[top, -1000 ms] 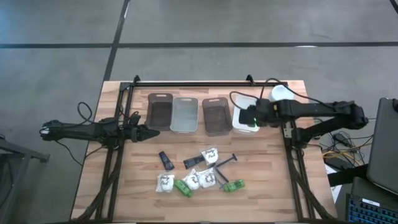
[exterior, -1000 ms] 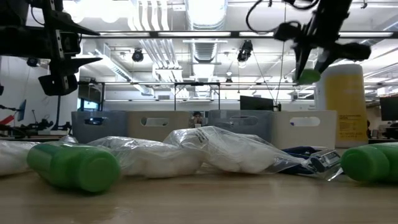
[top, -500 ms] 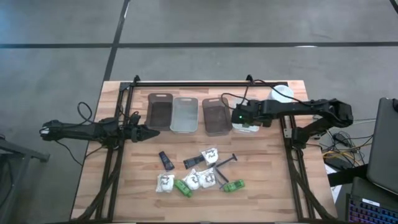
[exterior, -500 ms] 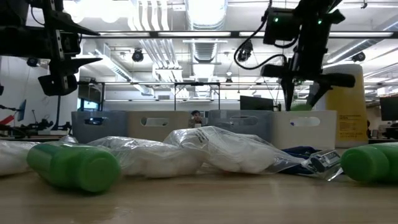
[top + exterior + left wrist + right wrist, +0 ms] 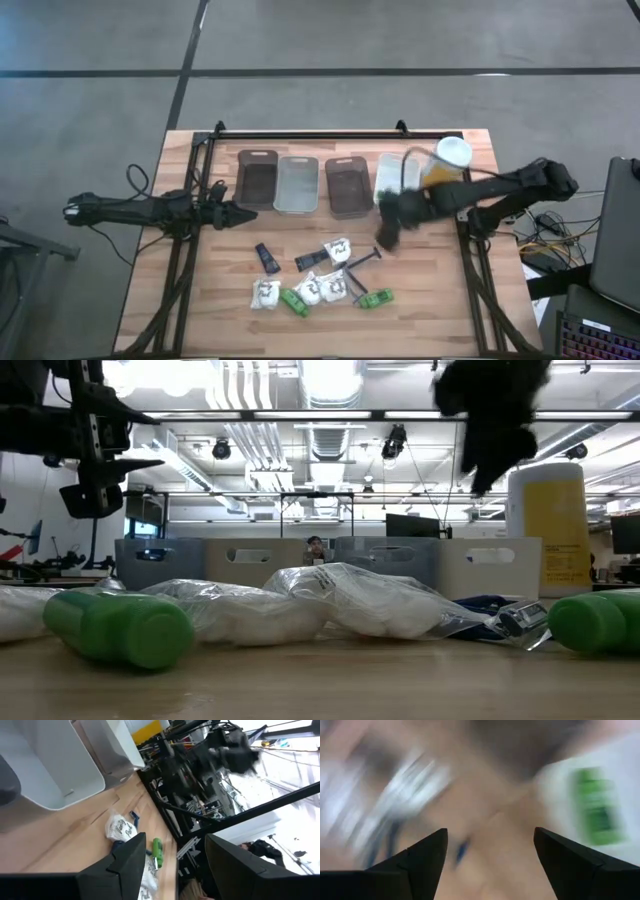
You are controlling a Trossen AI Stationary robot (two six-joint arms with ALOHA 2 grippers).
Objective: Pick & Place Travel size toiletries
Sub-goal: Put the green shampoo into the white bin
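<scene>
The travel size toiletries lie heaped at the table's near middle: green bottles [image 5: 295, 300] [image 5: 375, 297], white packets [image 5: 265, 292] [image 5: 338, 248], dark tubes [image 5: 266, 258] and thin dark sticks [image 5: 362, 260]. Another green bottle [image 5: 597, 807] lies in the white tray [image 5: 388, 172]. My right gripper [image 5: 388, 232] hangs blurred between that tray and the heap, open [image 5: 490, 865], with nothing between its fingers. My left gripper [image 5: 240, 213] waits open at the left, near the darkest tray, and is also empty [image 5: 175, 865].
Four trays stand in a row at the far side: dark [image 5: 258, 180], grey [image 5: 297, 184], dark [image 5: 347, 186] and white. A tall yellow bottle with a white cap [image 5: 445, 160] stands at the far right. Bare wood lies between trays and heap.
My right gripper, holding a green bottle above the white tray, went down to it, opened and let the bottle go into the tray. It has then swung fast toward the table's near edge and left, toward the heap.
</scene>
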